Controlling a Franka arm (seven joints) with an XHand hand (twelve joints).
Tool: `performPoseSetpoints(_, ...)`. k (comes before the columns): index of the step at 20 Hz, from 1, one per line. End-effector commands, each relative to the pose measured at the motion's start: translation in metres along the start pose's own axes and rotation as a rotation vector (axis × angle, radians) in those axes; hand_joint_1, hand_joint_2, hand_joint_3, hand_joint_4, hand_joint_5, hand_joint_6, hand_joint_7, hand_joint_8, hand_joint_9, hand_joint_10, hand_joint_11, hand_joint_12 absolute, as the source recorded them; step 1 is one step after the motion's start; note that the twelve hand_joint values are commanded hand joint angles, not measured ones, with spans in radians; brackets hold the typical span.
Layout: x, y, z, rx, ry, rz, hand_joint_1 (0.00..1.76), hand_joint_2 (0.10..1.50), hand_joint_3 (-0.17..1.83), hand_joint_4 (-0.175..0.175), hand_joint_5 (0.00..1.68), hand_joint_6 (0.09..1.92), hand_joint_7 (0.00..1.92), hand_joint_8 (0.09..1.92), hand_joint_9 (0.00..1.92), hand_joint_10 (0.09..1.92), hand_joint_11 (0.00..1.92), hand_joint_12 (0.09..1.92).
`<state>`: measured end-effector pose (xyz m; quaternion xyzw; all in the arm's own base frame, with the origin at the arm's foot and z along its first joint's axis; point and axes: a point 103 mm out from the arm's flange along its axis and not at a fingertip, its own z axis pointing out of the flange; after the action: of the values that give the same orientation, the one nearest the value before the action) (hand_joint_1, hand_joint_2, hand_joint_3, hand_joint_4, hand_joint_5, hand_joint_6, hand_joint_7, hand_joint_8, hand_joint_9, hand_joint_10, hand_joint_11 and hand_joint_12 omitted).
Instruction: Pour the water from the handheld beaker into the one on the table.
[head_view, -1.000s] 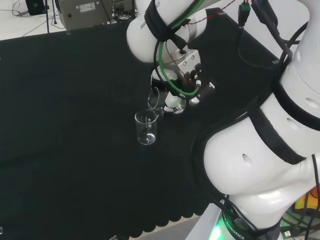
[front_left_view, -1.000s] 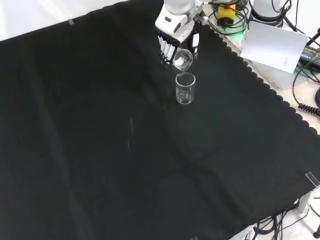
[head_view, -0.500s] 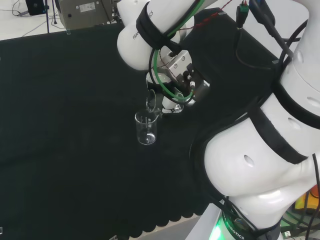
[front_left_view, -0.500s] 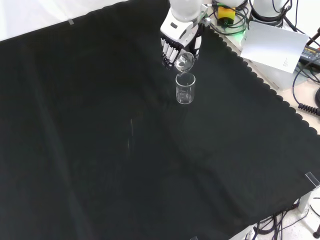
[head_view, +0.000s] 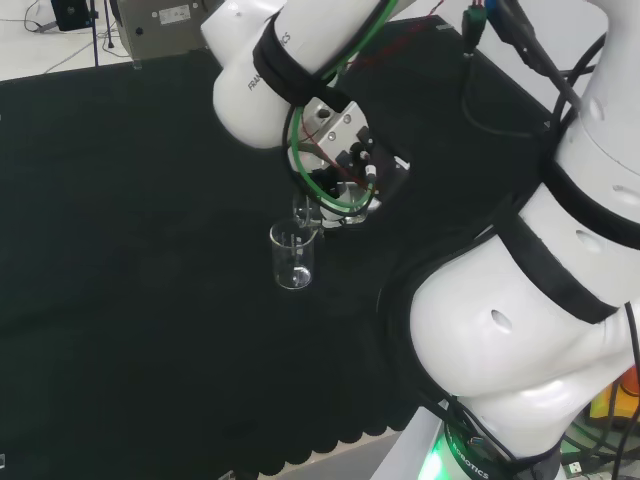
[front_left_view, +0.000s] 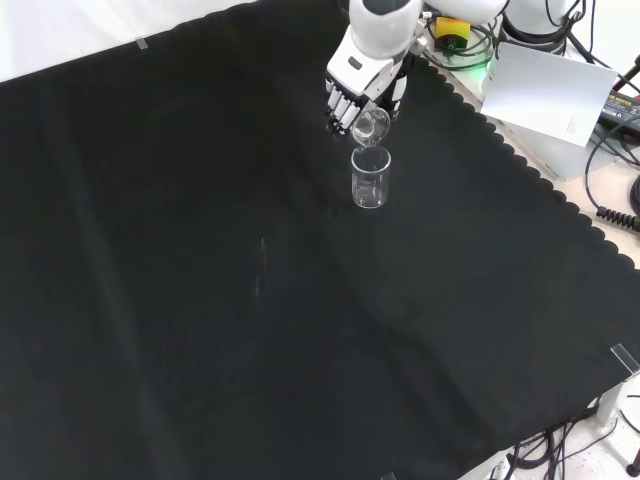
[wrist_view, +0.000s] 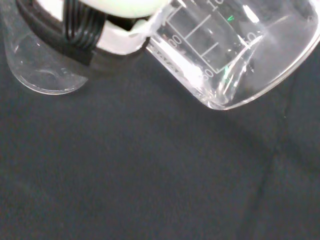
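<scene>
Since a second ago I am tipping further: in the front view my hand (front_left_view: 362, 88) is turning while staying in about the same place, and the handheld beaker (front_left_view: 370, 125) is showing its open mouth turned down toward the one below. My fingers (front_left_view: 342, 106) are curling round the handheld beaker, gripping it.

The standing beaker (front_left_view: 369, 178) is staying upright in the same spot on the black tabletop (front_left_view: 200, 300). In the head view the tilted beaker (head_view: 305, 210) is hanging just above the rim of the standing one (head_view: 292, 256), lip close over it; I cannot tell whether they are touching.

In the wrist view the tilted beaker's printed scale (wrist_view: 210, 40) is lying slantwise over the cloth.

My own white arm link (head_view: 250, 70) is covering much of my hand in the head view. A white sheet (front_left_view: 550, 95) and cables (front_left_view: 610, 170) are lying off the cloth at the front view's right.
</scene>
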<state>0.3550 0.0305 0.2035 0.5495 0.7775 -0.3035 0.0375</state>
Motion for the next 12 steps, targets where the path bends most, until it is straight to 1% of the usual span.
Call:
performPoseSetpoints(1,0.0053,0.0031,-0.0061,0.029,-0.051,0.010,1.32,1.02,-0.17,-0.175,1.48,0.12,1.56,0.09,1.72,0.46,1.49,0.75)
performPoseSetpoints(7,0.0075,0.0040,-0.0099,0.040,-0.093,0.027,1.32,1.02,-0.17,-0.175,1.48,0.13,1.56,0.09,1.71,0.46,1.49,0.75)
performPoseSetpoints(12,0.0091,0.0044,-0.0143,0.047,-0.115,0.036,1.32,1.02,-0.17,-0.175,1.47,0.13,1.55,0.09,1.71,0.47,1.49,0.75)
